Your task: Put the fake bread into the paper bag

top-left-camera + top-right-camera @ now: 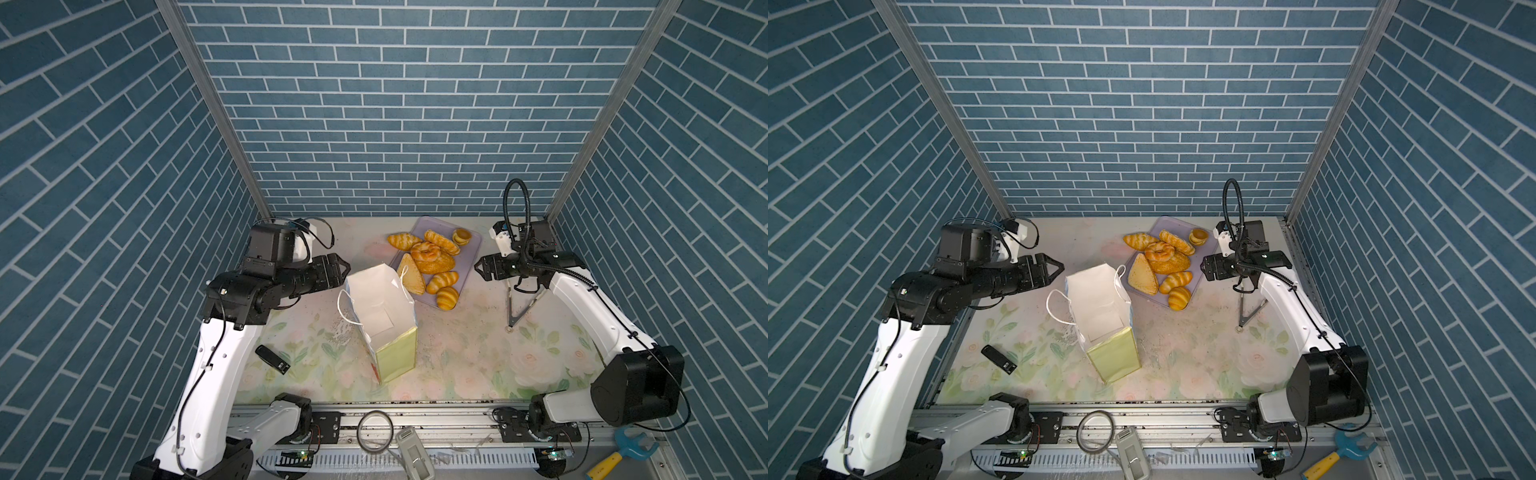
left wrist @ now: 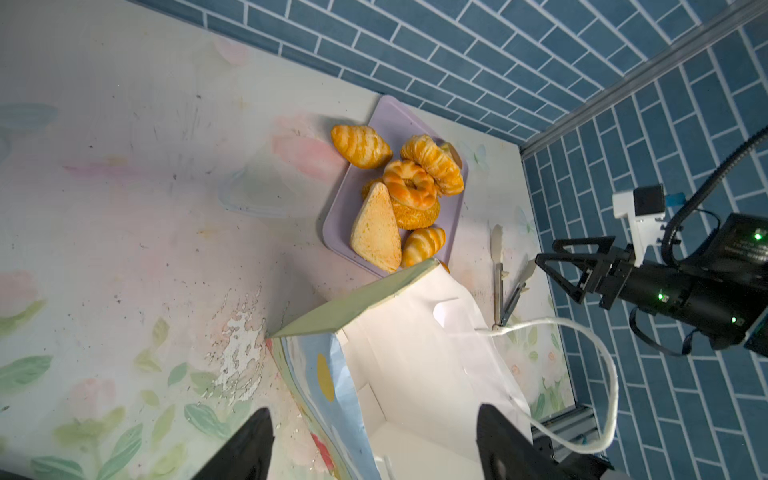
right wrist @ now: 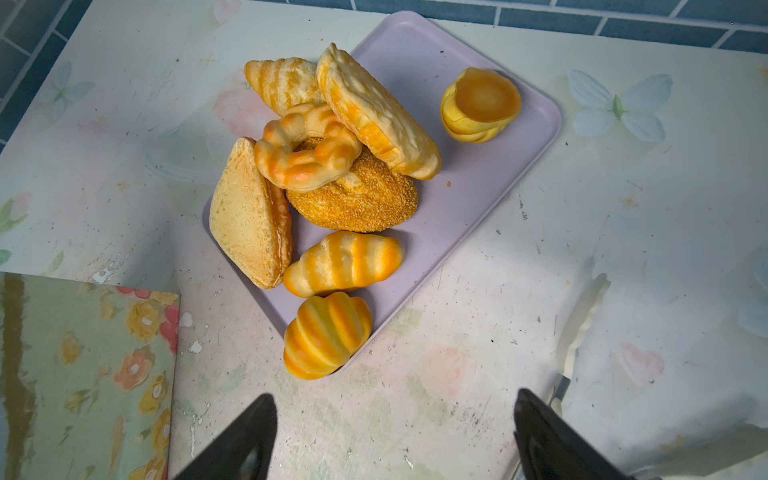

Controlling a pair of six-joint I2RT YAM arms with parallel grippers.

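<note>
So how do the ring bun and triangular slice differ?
The ring bun is a twisted loop; the triangular slice a solid wedge. The ring bun is glossy with orange stripes, the triangular slice pale and grainy. The ring bun lies atop the seeded loaf; the triangular slice leans against its side. Both sit on the lavender tray, outside the paper bag.

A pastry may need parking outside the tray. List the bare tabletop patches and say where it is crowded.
Bare tabletop: the wide stretch between paper bag and tongs; the far patch left of the lavender tray, behind the bag; the front strip between bag and black device. Crowded: the tray's bag-side half, piled with fake bread, triangular slice close beside the bag.
</note>
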